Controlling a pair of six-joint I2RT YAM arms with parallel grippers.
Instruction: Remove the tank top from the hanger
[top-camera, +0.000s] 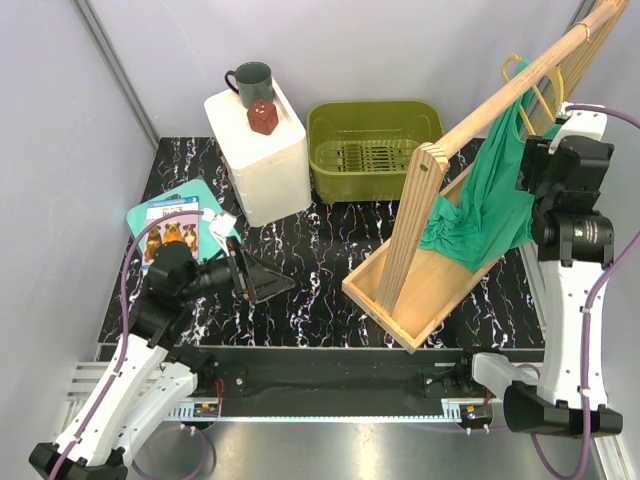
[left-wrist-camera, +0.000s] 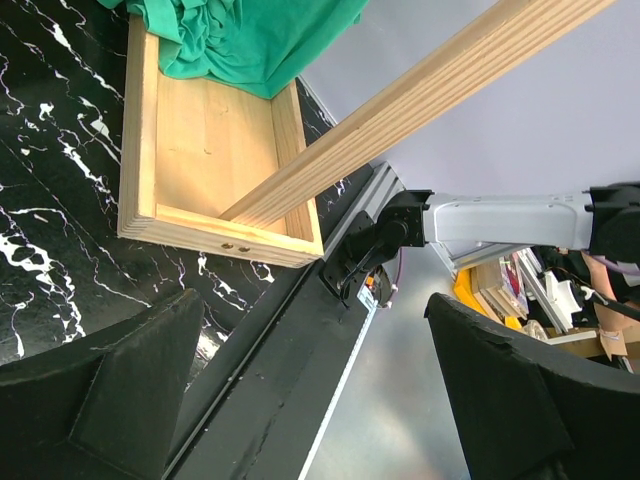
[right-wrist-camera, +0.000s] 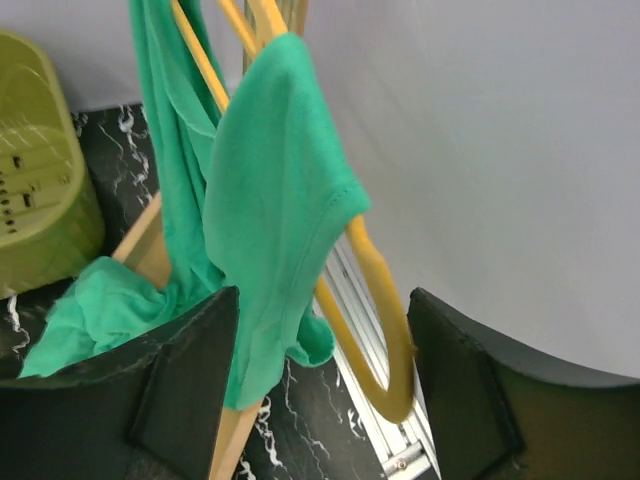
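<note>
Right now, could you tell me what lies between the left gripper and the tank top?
The top view shows bare marbled tabletop, then the post of the wooden rack, between the left gripper and the tank top.

Teal-green, yellow and marbled black.
The tank top (top-camera: 485, 200) is plain teal-green, the hanger (right-wrist-camera: 372, 280) yellow, the rack (top-camera: 410, 230) pale wood. The worktop (top-camera: 300, 290) is black with white veining. The basket (top-camera: 322, 150) is olive green, the box (top-camera: 265, 175) white, the mug (top-camera: 253, 84) dark green.
</note>
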